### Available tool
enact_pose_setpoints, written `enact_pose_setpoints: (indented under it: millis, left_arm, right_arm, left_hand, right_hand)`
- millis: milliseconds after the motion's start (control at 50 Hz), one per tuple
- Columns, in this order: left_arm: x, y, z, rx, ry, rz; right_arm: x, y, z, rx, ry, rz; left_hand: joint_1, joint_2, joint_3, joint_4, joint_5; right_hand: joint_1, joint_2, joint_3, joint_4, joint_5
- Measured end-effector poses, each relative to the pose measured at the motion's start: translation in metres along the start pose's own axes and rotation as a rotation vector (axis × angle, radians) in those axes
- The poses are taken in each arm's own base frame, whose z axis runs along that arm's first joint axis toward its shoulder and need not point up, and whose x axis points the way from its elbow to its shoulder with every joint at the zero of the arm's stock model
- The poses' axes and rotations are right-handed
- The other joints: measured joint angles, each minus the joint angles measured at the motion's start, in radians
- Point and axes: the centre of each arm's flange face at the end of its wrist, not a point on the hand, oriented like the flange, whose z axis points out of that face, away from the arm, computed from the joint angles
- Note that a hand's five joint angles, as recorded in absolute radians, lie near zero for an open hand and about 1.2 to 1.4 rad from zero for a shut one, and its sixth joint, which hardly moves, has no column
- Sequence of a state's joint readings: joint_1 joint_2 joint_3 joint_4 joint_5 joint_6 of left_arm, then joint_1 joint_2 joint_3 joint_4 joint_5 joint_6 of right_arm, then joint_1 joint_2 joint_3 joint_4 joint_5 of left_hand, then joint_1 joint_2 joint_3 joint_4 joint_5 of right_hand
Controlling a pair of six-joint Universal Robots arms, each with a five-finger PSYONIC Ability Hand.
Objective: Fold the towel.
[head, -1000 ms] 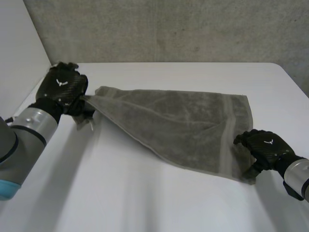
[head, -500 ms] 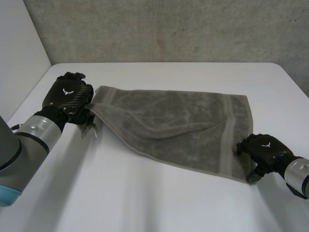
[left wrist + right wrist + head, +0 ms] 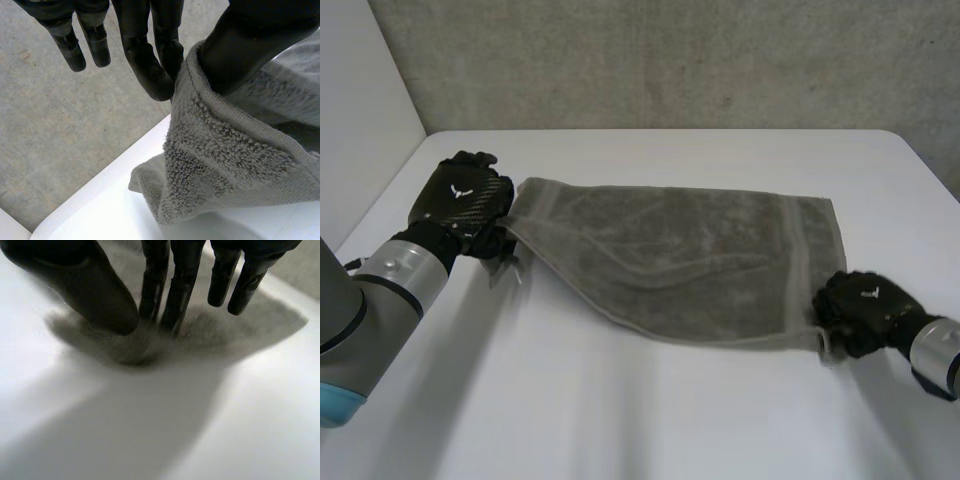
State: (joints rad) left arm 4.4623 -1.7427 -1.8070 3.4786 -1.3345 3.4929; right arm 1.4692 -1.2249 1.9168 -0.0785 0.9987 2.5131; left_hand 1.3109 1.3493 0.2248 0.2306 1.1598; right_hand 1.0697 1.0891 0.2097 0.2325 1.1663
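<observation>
Left arm [image 3: 375,290] extends forward. The left hand [image 3: 460,203] is back-upward, its thumb [image 3: 250,45] pinching a corner of the towel [image 3: 680,260] against the adjacent fingers [image 3: 150,65]; the outer fingers are straight and free. Right arm [image 3: 935,355] enters low. The right hand [image 3: 863,310] is knuckles-up, its thumb [image 3: 85,290] and fingers [image 3: 175,295] pinching the opposite corner.

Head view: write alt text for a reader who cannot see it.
Two black robot hands pinch a grey towel spread on a white table. The left hand holds one corner, the right hand the near corner at the opposite end.
</observation>
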Motion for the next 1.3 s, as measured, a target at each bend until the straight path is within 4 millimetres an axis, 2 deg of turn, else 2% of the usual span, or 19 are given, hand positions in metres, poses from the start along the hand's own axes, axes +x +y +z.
enact_pose_setpoints:
  millis: [40, 80, 200, 320, 420, 520, 560, 740, 960, 1300]
  left_arm:
    - [0.0, 0.0, 0.0, 0.0, 0.0, 0.0]
    - [0.0, 0.0, 0.0, 0.001, 0.0, 0.0]
    - [0.001, 0.0, 0.0, 0.0, 0.001, -0.001]
    - [0.001, 0.0, 0.0, -0.001, 0.002, -0.001]
    - [0.002, 0.0, -0.001, -0.003, 0.005, -0.002]
    - [0.003, 0.0, -0.001, -0.003, 0.008, -0.002]
    - [0.004, 0.0, -0.002, -0.003, 0.009, -0.002]
    - [0.003, 0.001, -0.001, -0.005, 0.006, -0.003]
    - [0.002, 0.003, -0.001, -0.011, 0.006, -0.004]
    - [0.002, 0.003, 0.0, -0.011, 0.005, -0.004]
  right_arm:
    - [0.004, -0.012, -0.003, 0.037, 0.003, 0.011]
    - [0.007, -0.02, -0.005, 0.063, 0.005, 0.02]
    - [0.015, -0.041, -0.01, 0.134, 0.012, 0.047]
    - [0.018, -0.044, -0.012, 0.145, 0.017, 0.052]
    - [0.015, -0.041, -0.013, 0.132, 0.015, 0.054]
    - [0.008, -0.037, -0.019, 0.119, 0.012, 0.052]
    - [0.005, -0.035, -0.024, 0.114, 0.012, 0.045]
    - [0.006, -0.02, -0.04, 0.077, 0.036, 0.002]
    - [0.01, -0.004, -0.054, 0.031, -0.047, -0.021]
    - [0.012, 0.016, -0.044, -0.006, -0.105, -0.017]
  left_hand:
    - [0.0, 0.0, 0.0, 0.0, 0.0]
    - [0.0, 0.0, 0.0, 0.0, 0.0]
    - [0.0, 0.0, 0.0, 0.0, 0.0]
    - [0.0, 0.0, 0.0, 0.0, 0.0]
    - [0.0, 0.0, 0.0, 0.0, 0.0]
    - [0.0, 0.0, 0.0, 0.0, 0.0]
    - [0.0, 0.0, 0.0, 0.0, 0.0]
    - [0.0, 0.0, 0.0, 0.0, 0.0]
    - [0.0, 0.0, 0.0, 0.0, 0.0]
    - [0.0, 0.0, 0.0, 0.0, 0.0]
  right_hand:
    - [0.192, 0.177, 0.0, 0.0, 0.024]
    - [0.208, 0.242, 0.0, 0.0, 0.025]
    - [0.208, 0.25, 0.0, 0.0, 0.025]
    - [0.208, 0.25, 0.0, 0.0, 0.025]
    - [0.184, 0.223, 0.0, 0.0, -0.003]
    - [-0.263, -0.232, 0.0, 0.0, -0.487]
    - [-0.333, -0.331, 0.0, 0.0, -0.607]
    - [-0.342, -0.346, 0.0, 0.0, -0.633]
    - [-0.342, -0.346, 0.0, 0.0, -0.633]
    - [-0.342, -0.346, 0.0, 0.0, -0.633]
